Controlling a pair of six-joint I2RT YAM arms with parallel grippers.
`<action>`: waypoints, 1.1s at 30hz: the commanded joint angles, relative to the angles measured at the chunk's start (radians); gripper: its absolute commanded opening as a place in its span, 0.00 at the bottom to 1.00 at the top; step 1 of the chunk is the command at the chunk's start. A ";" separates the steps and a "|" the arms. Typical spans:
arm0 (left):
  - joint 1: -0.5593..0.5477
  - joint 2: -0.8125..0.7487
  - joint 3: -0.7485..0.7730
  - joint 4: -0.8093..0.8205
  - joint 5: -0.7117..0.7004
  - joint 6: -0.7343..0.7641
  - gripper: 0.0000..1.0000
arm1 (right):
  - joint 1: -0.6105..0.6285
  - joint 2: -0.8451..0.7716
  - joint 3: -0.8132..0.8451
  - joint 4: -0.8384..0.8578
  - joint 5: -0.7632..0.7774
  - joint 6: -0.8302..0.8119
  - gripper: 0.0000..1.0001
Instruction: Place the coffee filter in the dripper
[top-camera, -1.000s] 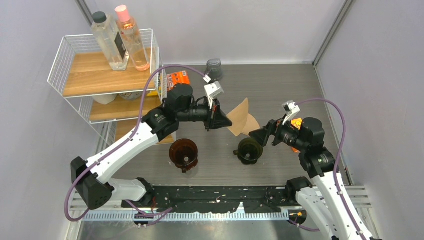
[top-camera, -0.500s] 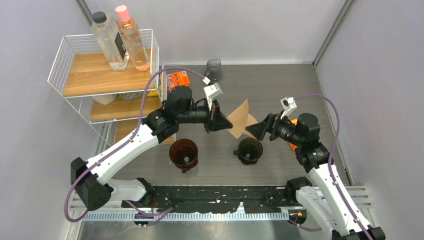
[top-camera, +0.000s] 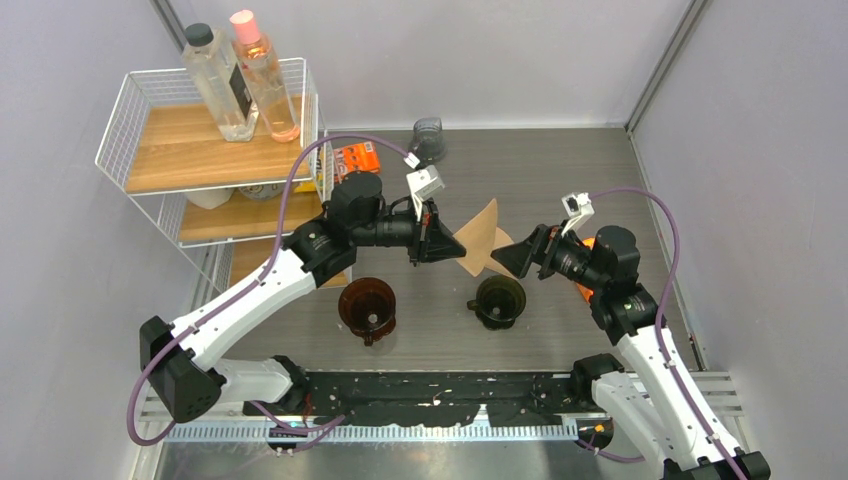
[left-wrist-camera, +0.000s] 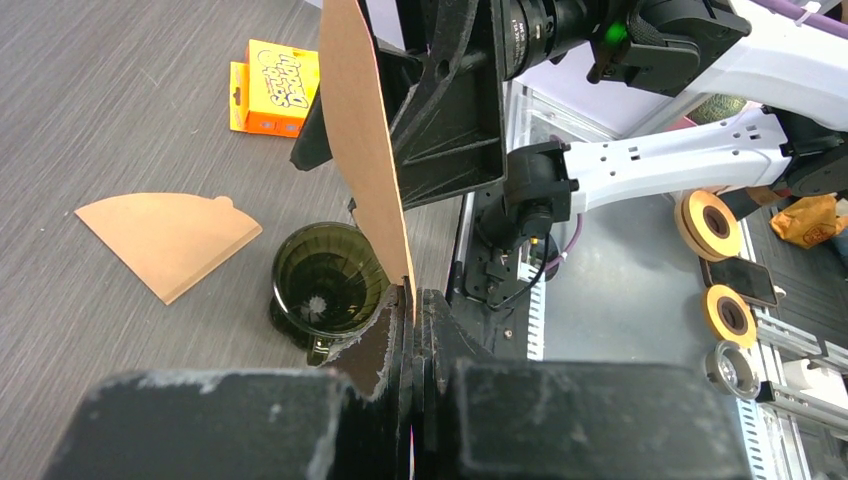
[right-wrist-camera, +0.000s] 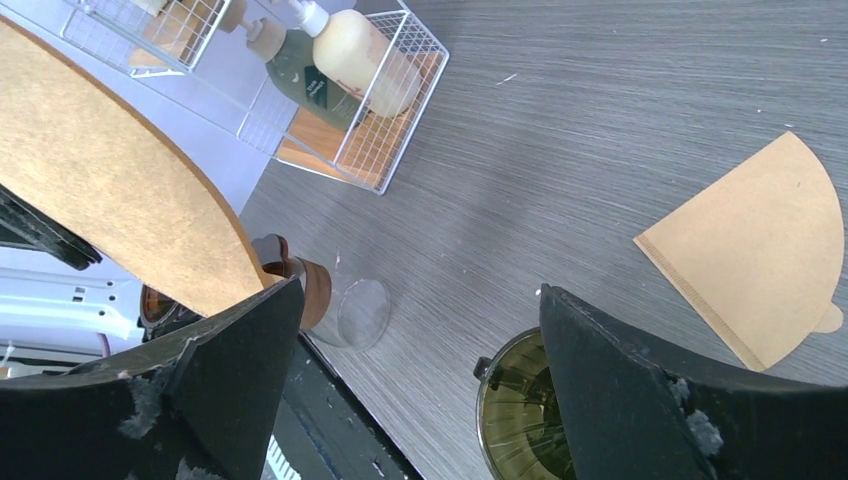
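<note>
My left gripper (top-camera: 441, 243) is shut on the edge of a brown paper coffee filter (top-camera: 480, 232) and holds it upright in the air; the filter also shows in the left wrist view (left-wrist-camera: 365, 150) and the right wrist view (right-wrist-camera: 110, 190). My right gripper (top-camera: 503, 258) is open just right of that filter, its left finger next to the filter's edge (right-wrist-camera: 417, 300). The green dripper (top-camera: 497, 298) stands on the table below both grippers. A brown dripper (top-camera: 366, 305) stands to its left. A second filter (left-wrist-camera: 170, 240) lies flat on the table.
A white wire rack (top-camera: 120, 130) with bottles and wooden shelves stands at the back left. An orange packet (top-camera: 355, 157) and a grey cup (top-camera: 428, 138) lie behind the left arm. The table's near edge carries the black arm rail (top-camera: 440, 385).
My right gripper has shifted only a little beside the held filter, staying open. The left gripper and its filter have hardly moved.
</note>
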 joint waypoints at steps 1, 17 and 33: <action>0.004 -0.014 0.002 0.060 0.027 -0.011 0.00 | -0.002 -0.003 0.000 0.086 -0.040 0.019 0.95; 0.004 -0.027 -0.017 0.083 0.006 -0.022 0.00 | -0.002 -0.038 -0.031 0.199 -0.158 0.053 0.95; 0.004 0.002 -0.016 0.134 0.156 -0.054 0.00 | -0.002 -0.037 -0.081 0.515 -0.301 0.167 0.96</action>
